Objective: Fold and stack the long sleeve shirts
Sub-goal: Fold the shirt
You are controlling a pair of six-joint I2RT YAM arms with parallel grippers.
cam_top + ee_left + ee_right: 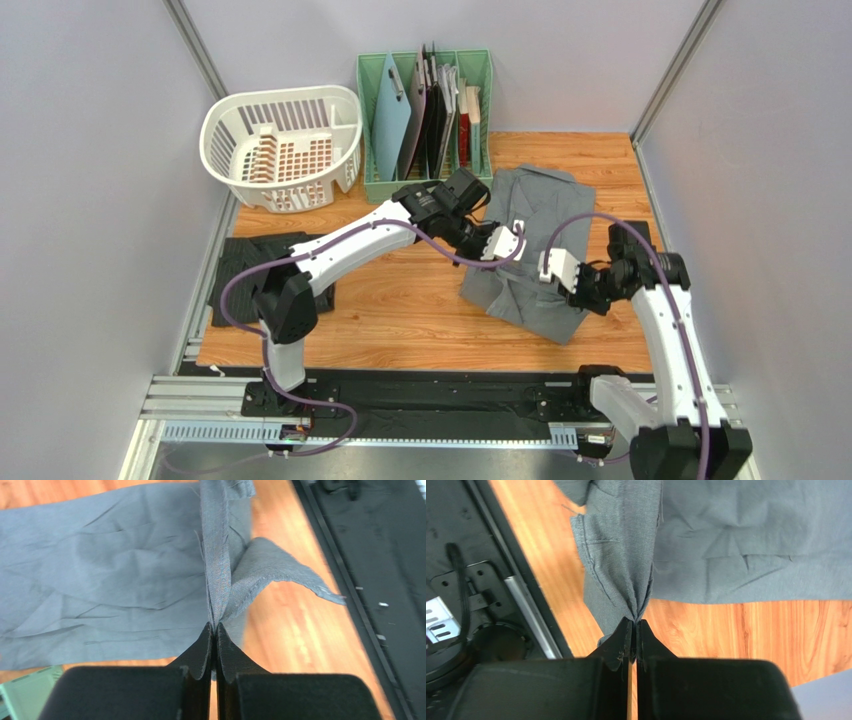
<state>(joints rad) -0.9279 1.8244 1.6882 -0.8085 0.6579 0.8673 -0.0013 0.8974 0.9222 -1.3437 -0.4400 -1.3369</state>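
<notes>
The plain grey long sleeve shirt [540, 210] lies on the wooden table at right of centre, partly folded. My left gripper [500, 243] is shut on a pinch of its cloth at the left edge; the wrist view shows the fabric [110, 580] drawn up into the closed tips [215, 626]. The right gripper [556, 268] is shut on another pinch nearer the front edge, where the cloth [736, 535] gathers into the tips [636, 621]. The dark charcoal shirt [245, 262] lies flat at the table's left edge, partly behind the left arm.
A white laundry basket [283, 145] and a green file rack [425, 110] holding folders stand along the back. Grey walls close in left and right. A black strip with rails [440, 395] runs along the near edge by the arm bases.
</notes>
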